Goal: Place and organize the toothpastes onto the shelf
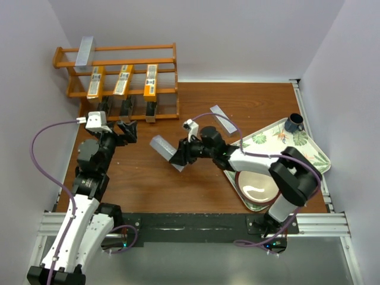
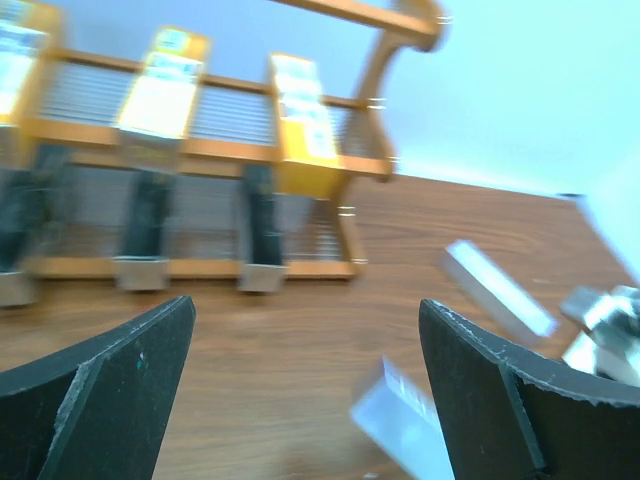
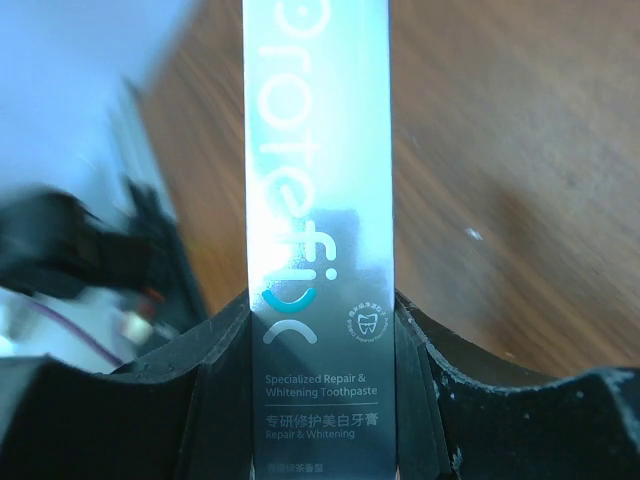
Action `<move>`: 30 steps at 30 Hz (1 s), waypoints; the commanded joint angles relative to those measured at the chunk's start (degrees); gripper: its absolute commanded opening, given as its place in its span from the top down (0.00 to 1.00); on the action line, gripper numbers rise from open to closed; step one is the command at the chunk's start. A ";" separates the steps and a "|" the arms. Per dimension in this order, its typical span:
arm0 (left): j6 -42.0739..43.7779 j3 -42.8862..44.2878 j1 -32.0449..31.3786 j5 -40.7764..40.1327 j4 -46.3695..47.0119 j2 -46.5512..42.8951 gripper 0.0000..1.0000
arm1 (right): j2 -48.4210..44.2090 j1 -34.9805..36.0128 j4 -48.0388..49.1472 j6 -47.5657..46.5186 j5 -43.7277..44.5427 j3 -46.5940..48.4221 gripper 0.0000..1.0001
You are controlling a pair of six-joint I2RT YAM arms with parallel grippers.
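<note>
1. The right gripper (image 1: 178, 153) is shut tight on the held silver carton (image 1: 165, 149). Its black fingers (image 3: 225, 350) press on both long sides of the box. The box has white letters on it.
2. The held silver carton is over the middle of the brown table (image 1: 142, 184), between the two arms and well apart from the shelf (image 1: 119, 62).
3. The left gripper (image 1: 126, 132) is open wide and holds nothing. It points at the front of the shelf.
4. The shelf stands at the back left of the table. The top silver carton (image 1: 85, 50) stands up at its top left end.
5. Three orange cartons (image 1: 123, 80) sit in the middle row. Three black cartons (image 1: 126, 107) sit in the bottom row, right under them.
6. The loose silver carton (image 1: 223, 119) lies flat on the table, to the right of the shelf and near the tray (image 1: 309, 145).
7. The tray with leaves on it holds a dark mug (image 1: 294, 123) and a bowl (image 1: 258, 187).
</note>
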 commanded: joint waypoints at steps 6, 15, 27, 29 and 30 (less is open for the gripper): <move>-18.77 -7.71 -2.24 16.78 15.14 -1.81 0.00 | -7.53 -2.99 35.98 30.87 6.36 -9.59 0.83; -22.55 -11.76 -15.00 12.04 25.43 2.41 0.00 | -3.58 -3.78 57.18 44.50 13.30 -12.84 0.83; -27.49 -12.64 -16.49 14.33 31.85 6.45 0.00 | -4.72 -3.96 57.19 42.14 13.49 -11.97 0.83; -27.93 -12.91 -16.67 13.63 31.85 6.46 0.00 | -4.54 -4.05 57.27 41.70 11.91 -11.26 0.83; -28.28 -12.99 -16.67 13.36 32.03 6.46 0.00 | -4.37 -3.96 57.80 41.70 11.46 -11.26 0.83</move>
